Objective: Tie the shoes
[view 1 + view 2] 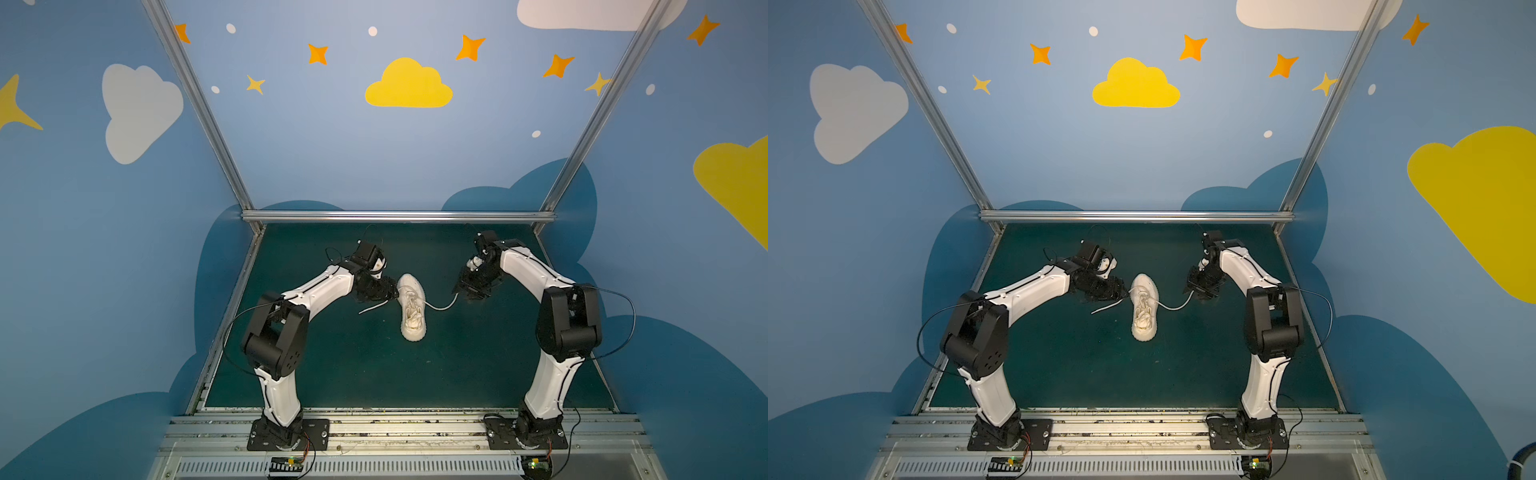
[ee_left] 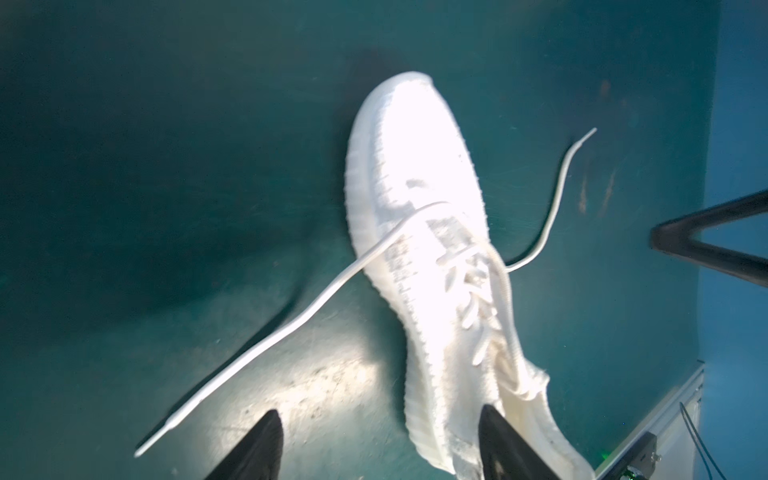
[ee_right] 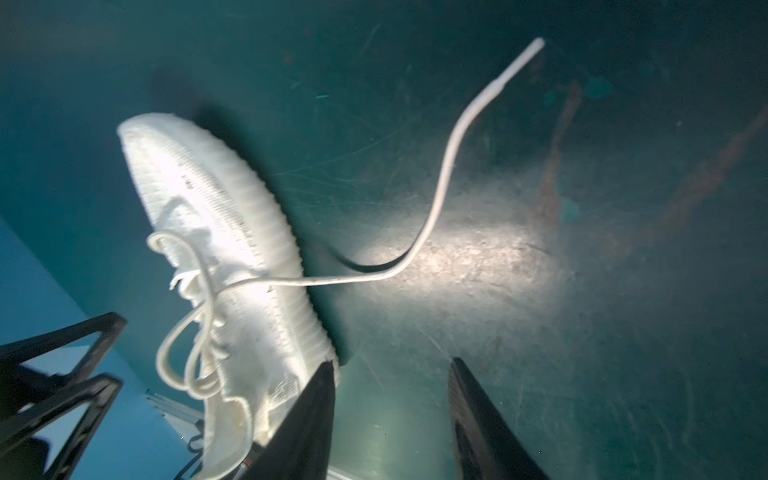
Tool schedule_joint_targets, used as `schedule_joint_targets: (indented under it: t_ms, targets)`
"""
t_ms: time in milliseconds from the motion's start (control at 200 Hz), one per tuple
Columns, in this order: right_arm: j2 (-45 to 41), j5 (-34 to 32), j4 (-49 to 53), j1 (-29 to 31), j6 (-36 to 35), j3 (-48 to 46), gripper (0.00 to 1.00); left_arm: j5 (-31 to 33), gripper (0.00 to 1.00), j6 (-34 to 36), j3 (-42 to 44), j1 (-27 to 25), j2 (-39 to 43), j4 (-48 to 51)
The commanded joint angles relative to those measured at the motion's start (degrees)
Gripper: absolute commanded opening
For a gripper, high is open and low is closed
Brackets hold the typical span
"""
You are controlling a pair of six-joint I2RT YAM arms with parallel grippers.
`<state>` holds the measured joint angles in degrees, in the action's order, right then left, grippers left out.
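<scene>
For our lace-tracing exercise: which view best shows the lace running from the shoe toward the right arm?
Right wrist view: the lace runs large, shoe to tip. The left wrist view shows the lace beyond the shoe; both top views show it tiny.

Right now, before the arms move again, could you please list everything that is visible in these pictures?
sneaker: one, off-white, middle of the table, not tied
left lace end: one, cream-white, on the table toward the left arm
right lace end: one, cream-white, curving on the table toward the right arm
table: one, dark green, under everything
frame rails: several, silver, along the table edges and wall corners
walls: three, blue with painted clouds and stars, around the table
left arm: one, white and black, left of the sneaker
right arm: one, white and black, right of the sneaker
left gripper: one, black, open, close beside the sneaker
right gripper: one, black, open, by the right lace end
</scene>
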<state>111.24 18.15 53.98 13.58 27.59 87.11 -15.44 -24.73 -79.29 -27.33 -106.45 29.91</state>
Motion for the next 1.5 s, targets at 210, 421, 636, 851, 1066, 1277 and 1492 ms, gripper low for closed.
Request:
schedule_joint_targets:
  t_ms: [210, 421, 636, 851, 1066, 1277, 1492]
  targets:
    - [3.34, -0.95, 1.66, -0.05, -1.64, 2.12, 0.45, -5.92, 0.66, 2.7, -7.47, -2.8, -5.72, 0.9]
    - [4.75, -0.99, 1.57, -0.05, -1.72, 2.83, 0.44, -6.63, 0.64, 3.81, -10.46, -4.63, -8.27, 3.14]
    - [6.42, -1.52, 1.52, -0.05, -1.75, 3.99, 0.44, -1.13, 0.63, 4.78, -11.92, -5.28, -9.1, 5.11]
    - [8.49, -2.84, 2.01, 0.24, -1.87, 6.1, 0.44, 1.66, 0.7, 4.81, -13.44, -2.3, -8.51, 6.31]
    - [11.49, -4.28, 2.56, 0.99, -1.44, 8.97, 0.43, -0.53, 0.69, 6.26, -15.91, -2.02, -10.54, 7.37]
    - [14.25, -7.29, 4.24, 1.66, -1.84, 11.82, 0.4, 8.34, 0.69, 4.05, -16.61, -0.87, -12.02, 8.52]
    - [16.2, -8.48, 5.32, 2.52, -2.42, 13.58, 0.38, 7.99, 0.68, 4.05, -16.26, 0.07, -14.63, 6.25]
